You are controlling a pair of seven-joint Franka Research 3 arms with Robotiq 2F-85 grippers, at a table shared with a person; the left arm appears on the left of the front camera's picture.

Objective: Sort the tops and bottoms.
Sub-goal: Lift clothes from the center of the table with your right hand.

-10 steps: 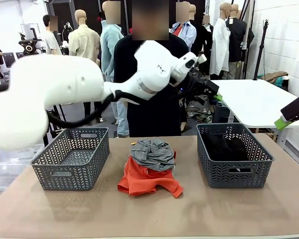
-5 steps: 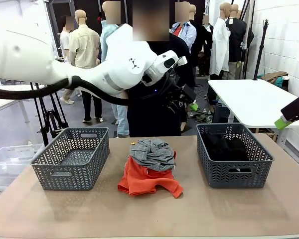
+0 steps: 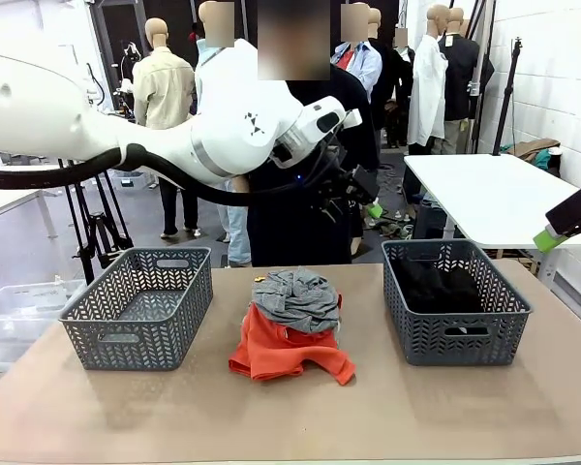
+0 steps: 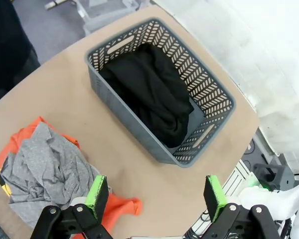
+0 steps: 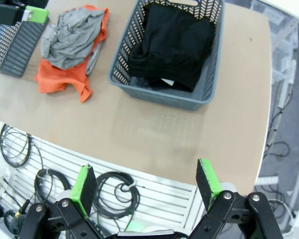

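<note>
A mottled grey top (image 3: 295, 298) lies crumpled on an orange T-shirt (image 3: 276, 354) in the middle of the table. In the left wrist view the grey top (image 4: 45, 169) covers most of the orange T-shirt (image 4: 123, 206). The plain black bottoms (image 3: 434, 286) lie in the right basket (image 3: 445, 339). My left gripper (image 3: 361, 197) hangs open, high above the table between the pile and that basket, and holds nothing. My right gripper (image 3: 565, 225) is open and high at the far right. The light grey sweatshirt is hidden.
An empty grey basket (image 3: 126, 339) stands at the left of the table. A person in black stands at the far side, behind my left arm. A white table (image 3: 494, 189) is at the back right. The right wrist view shows cables (image 5: 114, 191) below the table's front edge.
My left arm has swung from over the right basket toward the middle, its gripper staying at the same height. It has barely moved in the last half second. The right gripper and the garments are still.
</note>
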